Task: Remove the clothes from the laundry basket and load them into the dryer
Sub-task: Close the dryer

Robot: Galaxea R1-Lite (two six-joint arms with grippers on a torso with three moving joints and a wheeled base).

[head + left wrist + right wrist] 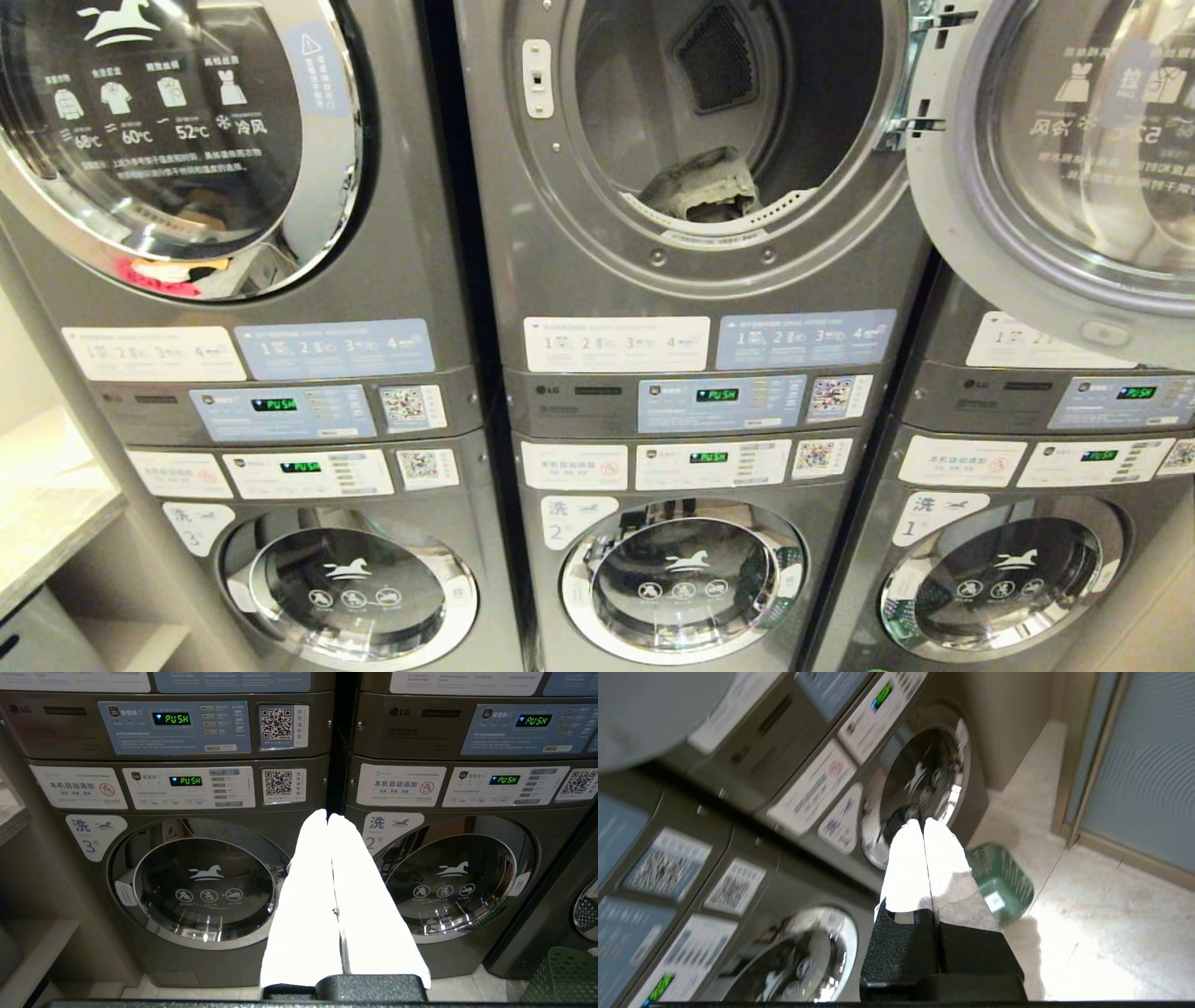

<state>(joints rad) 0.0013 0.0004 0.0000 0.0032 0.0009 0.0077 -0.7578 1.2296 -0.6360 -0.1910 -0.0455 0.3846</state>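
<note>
Clothes: one grey crumpled garment [702, 187] lies at front lip of open grey dryer drum [728, 121], door [1055, 159] swung right for loading. Green mesh laundry basket [1001, 882] on floor by right-hand machines. Right pincer [924, 826] closed, empty, aimed toward basket, likely for next pick. Left pincer [328, 817] closed, empty, parked facing washers.

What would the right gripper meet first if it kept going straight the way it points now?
Probably the round door of the lower washer: the shut, empty right gripper lines up with its lower edge. The green laundry basket lies off to one side; depth is unclear.
</note>
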